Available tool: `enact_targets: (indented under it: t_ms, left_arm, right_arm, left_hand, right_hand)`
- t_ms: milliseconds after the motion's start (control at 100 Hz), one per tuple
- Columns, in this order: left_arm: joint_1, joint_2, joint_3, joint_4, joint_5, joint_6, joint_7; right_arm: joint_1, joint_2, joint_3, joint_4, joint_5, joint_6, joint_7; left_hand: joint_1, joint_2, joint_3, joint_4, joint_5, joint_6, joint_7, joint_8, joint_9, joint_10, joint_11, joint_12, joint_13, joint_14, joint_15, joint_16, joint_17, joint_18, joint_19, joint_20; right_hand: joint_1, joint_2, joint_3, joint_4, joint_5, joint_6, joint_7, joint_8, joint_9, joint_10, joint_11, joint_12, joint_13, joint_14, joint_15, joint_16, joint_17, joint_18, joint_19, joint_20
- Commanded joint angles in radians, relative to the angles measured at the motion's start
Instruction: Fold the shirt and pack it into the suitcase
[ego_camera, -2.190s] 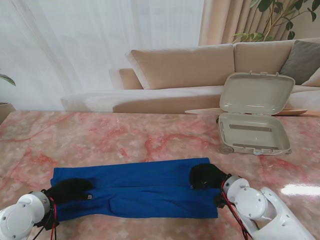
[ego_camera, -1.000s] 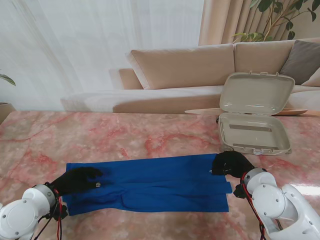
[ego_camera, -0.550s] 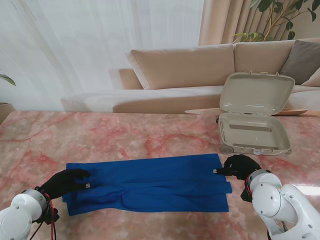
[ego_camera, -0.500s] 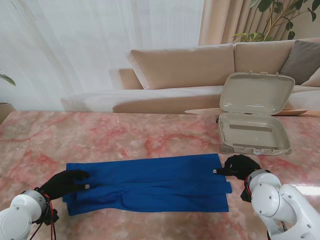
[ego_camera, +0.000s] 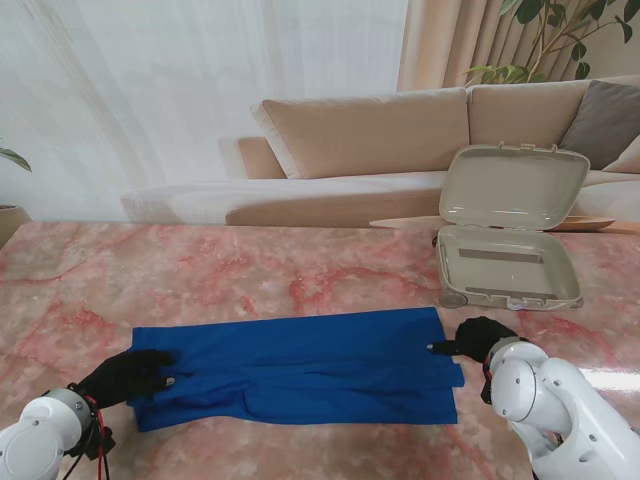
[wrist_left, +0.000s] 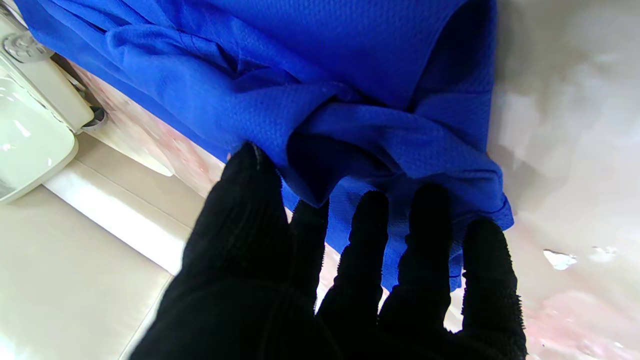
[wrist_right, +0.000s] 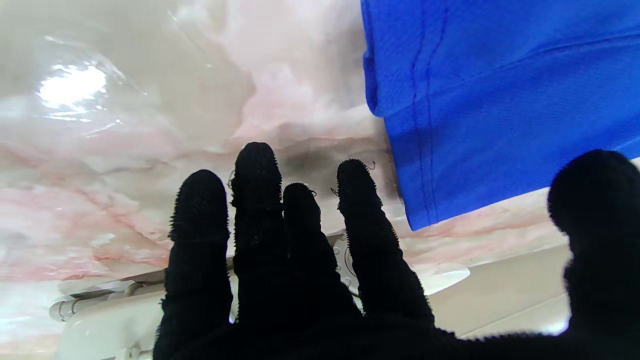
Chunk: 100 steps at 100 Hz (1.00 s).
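Observation:
A blue shirt (ego_camera: 300, 365) lies on the marble table (ego_camera: 250, 280) as a long strip folded lengthwise, running left to right. My left hand (ego_camera: 135, 375), in a black glove, rests flat at the strip's left end; the left wrist view shows its spread fingers (wrist_left: 365, 235) over the bunched edge of the shirt (wrist_left: 350, 75), holding nothing. My right hand (ego_camera: 478, 338) is open just off the right end; there the shirt (wrist_right: 500, 100) lies beside the fingers (wrist_right: 255, 200), apart from them. The open grey suitcase (ego_camera: 505, 265) stands at the far right, its lid upright.
A beige sofa (ego_camera: 360, 140) and curtains stand beyond the table's far edge. The suitcase's wheeled side (wrist_left: 30, 135) shows in the left wrist view. Bare marble lies between the shirt and the suitcase.
The shirt slid to the right earlier on. Since then only the right hand has drawn outward off the cloth, past the right end; the left is still at the strip's left end.

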Motion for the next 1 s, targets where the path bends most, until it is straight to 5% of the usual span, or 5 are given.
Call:
enact_targets:
  t_ms: [0, 390, 990]
  left_arm:
    - [0.006, -0.002, 0.014, 0.020, -0.005, 0.004, -0.008]
    - [-0.013, 0.003, 0.034, 0.032, -0.019, 0.008, -0.028]
    - [0.007, 0.003, 0.028, 0.018, -0.010, 0.016, -0.032]
  right_arm:
    - [0.001, 0.000, -0.009, 0.022, 0.000, 0.017, 0.015]
    - [0.049, 0.006, -0.077, 0.099, 0.019, 0.044, 0.020]
    - [0.109, 0.014, -0.161, 0.180, 0.123, 0.065, 0.038]
  left_hand:
    - [-0.016, 0.032, -0.026, 0.022, -0.006, 0.011, -0.003, -0.003, -0.005, 0.005, -0.007, 0.000, -0.001, 0.025, -0.026, -0.034, -0.011, 0.016, -0.017, -0.010]
    - [-0.013, 0.035, -0.025, 0.023, -0.004, 0.013, 0.001, -0.002, -0.006, 0.002, -0.005, 0.000, -0.003, 0.022, -0.027, -0.034, -0.013, 0.014, -0.019, -0.009]
    - [-0.001, 0.020, -0.023, 0.024, 0.005, 0.020, 0.009, 0.001, -0.006, 0.002, -0.003, 0.001, -0.001, 0.022, -0.027, -0.033, -0.013, 0.017, -0.021, -0.007]
  right_hand:
    - [-0.053, 0.007, -0.004, 0.027, -0.013, 0.024, -0.014, 0.001, -0.032, 0.026, 0.017, 0.025, -0.015, 0.019, 0.027, 0.026, -0.008, -0.006, 0.015, 0.034]
    - [-0.038, -0.008, 0.005, 0.029, 0.021, 0.001, 0.010, 0.020, -0.047, 0.042, 0.116, 0.096, 0.016, 0.067, 0.099, 0.059, 0.053, 0.038, 0.082, 0.074]
    - [0.079, -0.069, -0.001, 0.037, 0.103, -0.055, 0.103, 0.059, -0.011, 0.023, 0.168, 0.142, 0.001, 0.055, 0.094, 0.049, 0.045, 0.035, 0.076, 0.065]
